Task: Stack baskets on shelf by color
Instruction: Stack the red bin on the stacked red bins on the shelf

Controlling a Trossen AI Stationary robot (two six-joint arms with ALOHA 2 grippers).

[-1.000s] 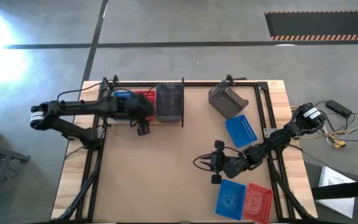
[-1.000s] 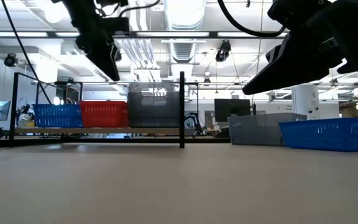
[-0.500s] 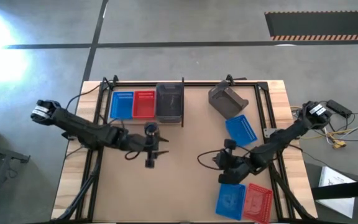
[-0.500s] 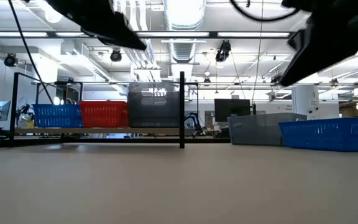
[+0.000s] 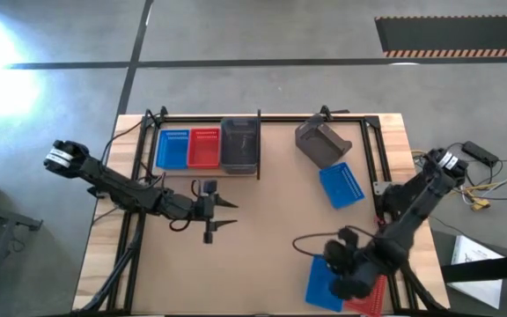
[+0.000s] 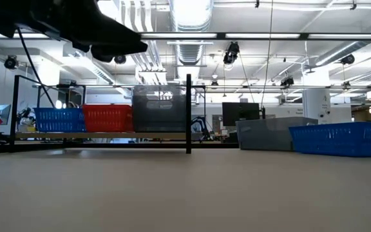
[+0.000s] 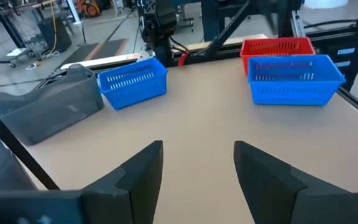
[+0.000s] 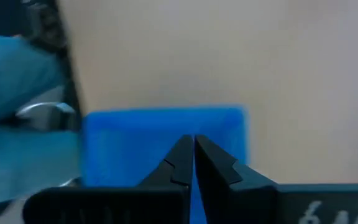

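Since half a second ago, right gripper swung down toward the near edge of the table, now poised right over the blue basket at the near right; gone from the low view altogether. Left gripper drawn out toward the near edge, hovering over bare tabletop in front of the shelf.

In the right wrist view, fingers pressed tip to tip, nothing between them, blue basket directly beyond. In the left wrist view, left fingers part open, empty, tabletop showing between.

On the shelf at the far left: shelf blue basket, shelf red basket and shelf grey basket side by side in a row, each touching its neighbour, grey nearest the dark upright divider. Same row visible in the low view: blue, red, grey.

Loose on the table: grey basket tipped on its side at the far right, angled blue basket just beside it. Red basket lying touching the blue one under the right gripper, partly hidden by the arm.
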